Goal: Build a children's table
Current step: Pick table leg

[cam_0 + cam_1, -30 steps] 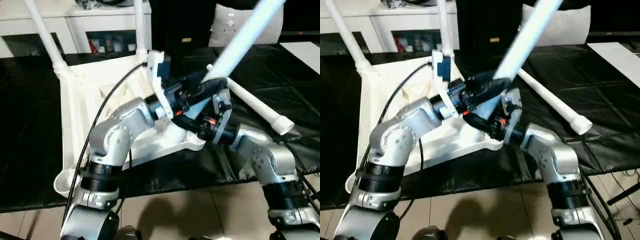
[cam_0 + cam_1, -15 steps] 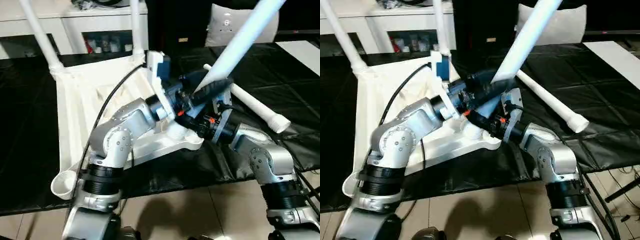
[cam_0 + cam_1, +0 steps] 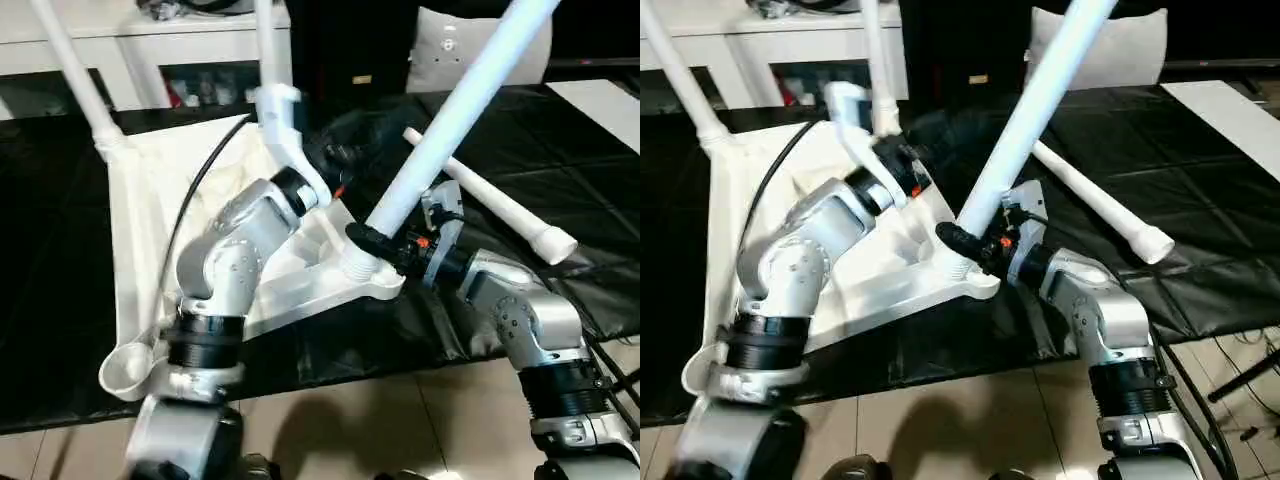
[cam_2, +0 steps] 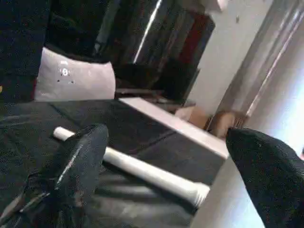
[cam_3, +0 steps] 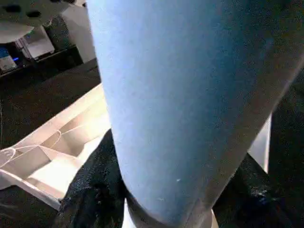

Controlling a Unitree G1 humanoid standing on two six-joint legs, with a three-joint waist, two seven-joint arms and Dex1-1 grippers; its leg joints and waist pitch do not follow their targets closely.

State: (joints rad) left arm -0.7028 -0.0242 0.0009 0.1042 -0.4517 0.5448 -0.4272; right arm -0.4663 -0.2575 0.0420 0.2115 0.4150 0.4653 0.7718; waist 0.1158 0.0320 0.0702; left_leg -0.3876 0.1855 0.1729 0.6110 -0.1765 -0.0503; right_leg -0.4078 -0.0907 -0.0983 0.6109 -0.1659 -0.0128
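Tabletop lies upside down at left of centre on the black work table, ribbed side up. Two legs stand in its far corner sockets at upper left. Left gripper, above the tabletop at upper centre, has its fingers spread wide and holds nothing. Third leg slants from the near-right socket toward upper right; right gripper is clamped round its base. Fourth leg lies loose on the work table at right.
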